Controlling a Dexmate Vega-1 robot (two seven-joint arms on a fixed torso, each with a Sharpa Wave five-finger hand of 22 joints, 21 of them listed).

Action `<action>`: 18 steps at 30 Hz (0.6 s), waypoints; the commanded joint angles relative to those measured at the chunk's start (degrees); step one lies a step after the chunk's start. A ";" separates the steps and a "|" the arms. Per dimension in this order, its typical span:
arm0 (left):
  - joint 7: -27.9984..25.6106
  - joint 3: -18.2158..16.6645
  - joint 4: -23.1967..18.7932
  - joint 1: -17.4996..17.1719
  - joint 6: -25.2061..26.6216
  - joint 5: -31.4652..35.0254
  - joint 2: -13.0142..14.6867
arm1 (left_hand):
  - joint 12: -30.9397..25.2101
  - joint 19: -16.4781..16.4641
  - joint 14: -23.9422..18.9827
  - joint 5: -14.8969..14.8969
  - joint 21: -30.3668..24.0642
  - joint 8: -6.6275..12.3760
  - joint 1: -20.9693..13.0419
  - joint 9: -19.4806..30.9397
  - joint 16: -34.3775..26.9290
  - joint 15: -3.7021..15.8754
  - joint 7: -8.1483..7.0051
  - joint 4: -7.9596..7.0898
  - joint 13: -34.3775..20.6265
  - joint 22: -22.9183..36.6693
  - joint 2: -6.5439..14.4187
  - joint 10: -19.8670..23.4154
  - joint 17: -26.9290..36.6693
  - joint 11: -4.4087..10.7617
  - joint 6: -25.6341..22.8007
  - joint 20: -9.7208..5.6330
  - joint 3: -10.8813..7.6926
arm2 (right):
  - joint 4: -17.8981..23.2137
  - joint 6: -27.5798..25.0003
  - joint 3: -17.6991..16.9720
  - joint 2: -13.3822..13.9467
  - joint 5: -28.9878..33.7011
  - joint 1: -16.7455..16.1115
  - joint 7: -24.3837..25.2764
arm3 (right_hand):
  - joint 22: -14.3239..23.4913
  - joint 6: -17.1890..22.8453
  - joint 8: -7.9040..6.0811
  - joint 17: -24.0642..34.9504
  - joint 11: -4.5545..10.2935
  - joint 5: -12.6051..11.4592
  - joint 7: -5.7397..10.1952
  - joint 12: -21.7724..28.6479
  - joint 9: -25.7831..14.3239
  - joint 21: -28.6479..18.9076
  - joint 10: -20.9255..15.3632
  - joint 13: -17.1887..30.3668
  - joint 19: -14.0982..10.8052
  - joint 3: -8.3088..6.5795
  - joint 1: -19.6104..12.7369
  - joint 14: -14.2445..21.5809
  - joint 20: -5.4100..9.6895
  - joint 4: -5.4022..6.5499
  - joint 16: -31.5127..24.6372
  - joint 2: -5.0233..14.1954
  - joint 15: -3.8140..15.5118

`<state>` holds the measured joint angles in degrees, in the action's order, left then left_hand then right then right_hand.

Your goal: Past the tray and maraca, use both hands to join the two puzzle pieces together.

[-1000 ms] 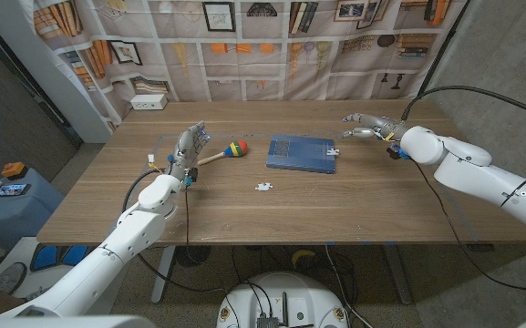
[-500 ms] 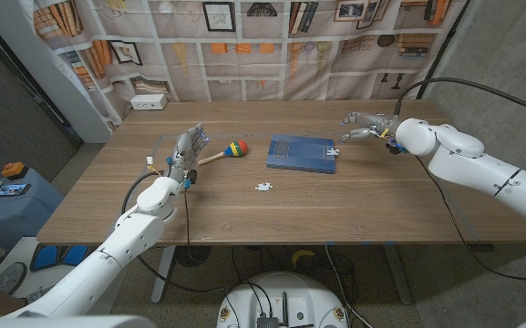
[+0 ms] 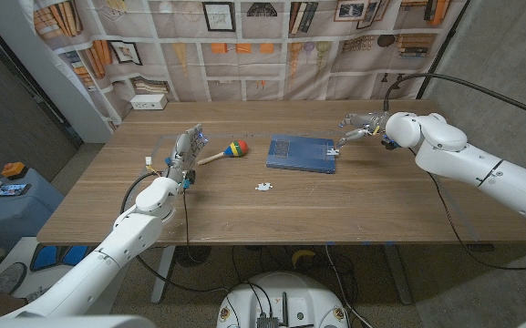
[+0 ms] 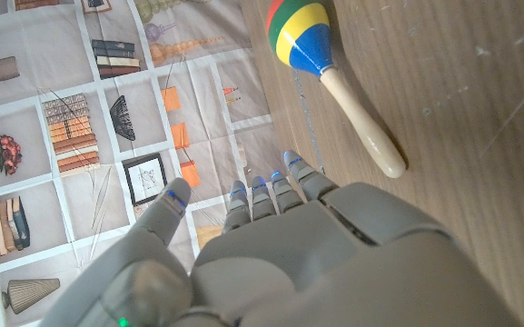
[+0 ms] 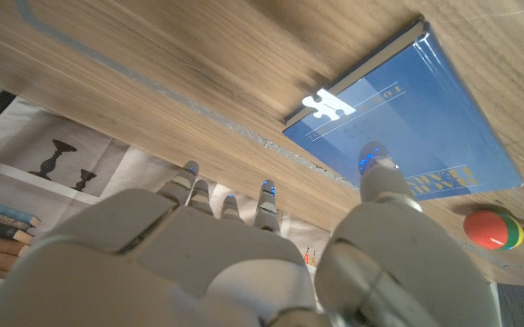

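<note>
The right hand (image 3: pixel 363 125) is hovering just beyond the book's (image 3: pixel 301 152) corner, fingers (image 5: pixel 268 190) spread and holding nothing, apparently lining up on the white piece (image 3: pixel 333 150) sitting on that corner. The second piece (image 3: pixel 263 187) is lying on bare counter (image 3: pixel 354 205), nearer the robot and well apart from the first, so each hand probably needs to fetch one. The left hand (image 3: pixel 187 148) is standing beside the maraca (image 3: pixel 223 151), fingers straight and empty, likely waiting clear of the handle.
</note>
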<state>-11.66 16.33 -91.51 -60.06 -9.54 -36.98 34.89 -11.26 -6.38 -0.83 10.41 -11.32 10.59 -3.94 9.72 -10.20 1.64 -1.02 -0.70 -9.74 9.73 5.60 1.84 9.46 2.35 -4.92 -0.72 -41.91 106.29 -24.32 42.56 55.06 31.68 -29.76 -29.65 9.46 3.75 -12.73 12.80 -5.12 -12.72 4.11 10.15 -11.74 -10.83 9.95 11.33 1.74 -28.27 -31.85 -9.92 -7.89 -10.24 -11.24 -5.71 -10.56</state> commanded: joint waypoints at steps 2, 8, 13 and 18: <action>-0.33 -0.26 -0.58 -0.35 0.75 -0.21 0.43 | 0.04 -0.49 -0.36 0.31 -0.02 0.00 0.60 0.31 -0.19 0.45 -0.15 -0.06 -0.28 0.15 4.05 0.22 0.19 0.36 -0.64 0.11 -0.63 | -1.06 -2.50 2.88 -2.42 6.73 2.57 -5.06 | 0.15 0.40 -0.66 0.17 -0.42 -0.60 0.49 0.43 -0.43 -0.35 2.02 0.35 -0.83 -0.67 -1.76 -2.69 -0.18 -0.09 -0.38 0.03 -0.39; -0.61 -0.35 -1.00 -0.75 1.14 -0.36 0.58 | 0.05 -0.51 -0.40 0.31 -0.01 -0.02 0.65 0.32 -0.16 0.45 -0.18 -0.10 -0.28 0.15 4.03 0.27 0.20 0.30 -0.65 0.11 -0.68 | -1.61 -2.74 3.53 -3.33 8.53 2.77 -5.91 | 0.14 2.11 -1.73 0.17 -0.47 -0.97 0.52 0.78 -0.81 -0.42 1.79 0.39 -1.50 -0.97 -2.86 -2.24 -0.18 -0.10 -0.66 0.00 -0.33; -1.04 -0.31 -1.43 -1.01 1.77 -0.29 0.81 | 0.09 -0.56 -0.40 0.31 -0.01 -0.03 0.68 0.32 -0.14 0.49 -0.20 -0.14 -0.29 0.15 4.03 0.23 0.20 0.35 -0.63 0.23 -0.73 | -2.40 -2.75 4.24 -4.19 9.97 2.93 -6.50 | 0.13 3.75 -2.75 0.16 -0.56 -1.30 0.80 1.17 -1.17 -0.55 1.12 0.42 -2.30 -1.20 -3.82 -1.89 -0.12 -0.12 -0.86 -0.08 -0.23; -1.41 -0.32 -1.85 -1.24 2.28 -0.29 0.97 | 0.08 -0.57 -0.44 0.31 0.00 -0.04 0.71 0.32 -0.12 0.51 -0.20 -0.16 -0.29 0.15 4.01 0.32 0.20 0.42 -0.65 0.26 -0.78 | -3.27 -2.67 4.74 -4.88 10.72 3.01 -7.19 | 0.13 5.23 -3.73 0.13 -0.32 -1.53 0.91 1.46 -1.52 -0.70 0.44 0.45 -3.28 -1.31 -4.70 -1.12 -0.03 -0.15 -1.17 -0.39 -0.13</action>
<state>-12.36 16.07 -92.58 -60.78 -8.24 -37.24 35.49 -11.26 -6.68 -1.04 10.41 -11.32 10.59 -3.63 9.73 -10.20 1.85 -1.34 -0.93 -9.73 9.73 5.28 1.83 9.46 2.35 -5.23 -0.41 -42.15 104.48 -26.66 45.88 51.86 39.50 -27.29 -35.00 9.46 8.10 -15.87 12.80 -5.33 -13.80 5.12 11.25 -12.94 -11.27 9.73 11.60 -0.82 -29.04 -35.69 -9.92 -7.78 -10.43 -11.92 -5.79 -10.56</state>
